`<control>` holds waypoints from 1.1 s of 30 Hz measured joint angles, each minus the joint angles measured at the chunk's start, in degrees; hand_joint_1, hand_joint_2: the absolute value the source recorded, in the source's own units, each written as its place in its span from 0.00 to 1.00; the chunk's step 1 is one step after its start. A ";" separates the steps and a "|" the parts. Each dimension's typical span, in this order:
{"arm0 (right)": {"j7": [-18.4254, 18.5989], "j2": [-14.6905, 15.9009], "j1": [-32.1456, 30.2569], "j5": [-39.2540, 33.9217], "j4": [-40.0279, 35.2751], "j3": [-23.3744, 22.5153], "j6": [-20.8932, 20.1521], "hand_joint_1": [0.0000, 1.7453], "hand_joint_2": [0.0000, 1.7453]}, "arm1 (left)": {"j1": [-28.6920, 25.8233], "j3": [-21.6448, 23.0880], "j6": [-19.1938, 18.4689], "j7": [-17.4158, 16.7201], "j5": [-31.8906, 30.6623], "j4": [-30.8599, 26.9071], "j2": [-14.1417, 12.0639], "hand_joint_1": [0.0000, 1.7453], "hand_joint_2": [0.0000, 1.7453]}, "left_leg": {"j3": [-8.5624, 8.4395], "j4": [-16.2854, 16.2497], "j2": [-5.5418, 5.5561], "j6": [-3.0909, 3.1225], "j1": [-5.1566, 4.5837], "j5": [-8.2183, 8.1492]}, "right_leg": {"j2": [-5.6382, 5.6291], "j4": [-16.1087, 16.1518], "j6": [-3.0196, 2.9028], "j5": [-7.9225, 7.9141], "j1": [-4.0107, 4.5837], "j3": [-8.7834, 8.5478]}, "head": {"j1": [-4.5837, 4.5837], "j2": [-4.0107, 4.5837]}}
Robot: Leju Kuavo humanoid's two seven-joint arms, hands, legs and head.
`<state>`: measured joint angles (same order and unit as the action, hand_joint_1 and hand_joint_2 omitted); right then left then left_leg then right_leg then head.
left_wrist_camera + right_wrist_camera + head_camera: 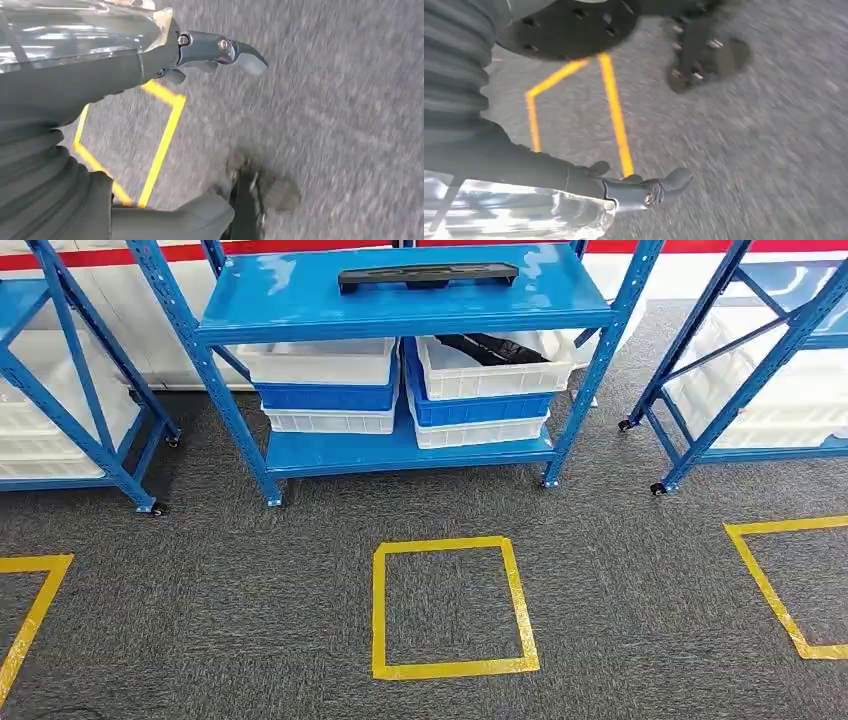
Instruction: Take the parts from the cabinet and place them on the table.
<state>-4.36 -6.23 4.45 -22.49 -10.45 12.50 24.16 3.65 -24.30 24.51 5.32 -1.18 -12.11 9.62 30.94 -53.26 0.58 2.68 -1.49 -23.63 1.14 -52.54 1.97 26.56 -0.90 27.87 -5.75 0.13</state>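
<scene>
Grey carpet [250,640] is seen closest to the head camera, marked with a yellow tape square [455,607] directly in front and parts of two more tape outlines at either side. Beyond the square stands a blue metal shelving rack on castors [400,300], flanked by two similar blue racks, each well apart from it. On the middle rack's lower shelf two stacks of white and blue plastic crates [330,385] are set side by side; a dark part is glimpsed lying inside the top white crate of the right-hand stack [495,365]. A long black plastic part with a raised middle section [428,277] lies flat across the top shelf, near its rear edge, with nothing resting on it.

In the left wrist view, the left hand [210,55] is seen above blurred carpet and yellow tape, its fingers [247,57] extended and holding nothing. In the right wrist view, the right hand [644,187] is likewise seen over carpet and tape lines, its fingers [676,180] extended and nothing held.
</scene>
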 joint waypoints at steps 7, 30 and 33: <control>-15.97 0.94 -0.64 26.90 -0.86 -5.71 12.14 0.00 1.00 | 0.01 0.13 -4.89 4.98 -1.73 0.02 -0.74 0.00 0.00 | 0.05 0.00 0.09 0.01 -0.02 0.02 | 0.03 -0.03 0.01 0.00 0.02 -0.29 | 0.02 0.00; -34.72 -1.44 11.32 100.56 -40.99 -38.46 12.32 0.00 1.00 | -0.05 -0.48 -15.68 8.28 -3.63 0.42 -0.09 0.00 0.00 | 0.63 -0.25 -0.05 0.28 -0.08 0.45 | -0.03 -0.15 0.22 -0.43 0.01 -0.04 | 0.61 -0.02; -31.50 -2.91 12.11 108.07 -45.95 -37.02 12.30 0.00 1.00 | 0.07 -0.15 -16.36 8.26 -4.28 0.46 -0.13 0.00 0.00 | 0.62 -0.24 -0.13 0.28 -0.07 0.45 | -0.11 -0.16 0.22 -0.44 0.01 -0.01 | 0.61 -0.02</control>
<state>-35.86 -9.14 16.55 85.58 -56.40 -24.52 36.46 3.71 -24.46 8.15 13.57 -5.46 -11.65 9.49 31.56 -53.50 0.45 2.96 -1.55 -23.18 1.03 -52.70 2.18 26.12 -0.89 27.86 -5.14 0.11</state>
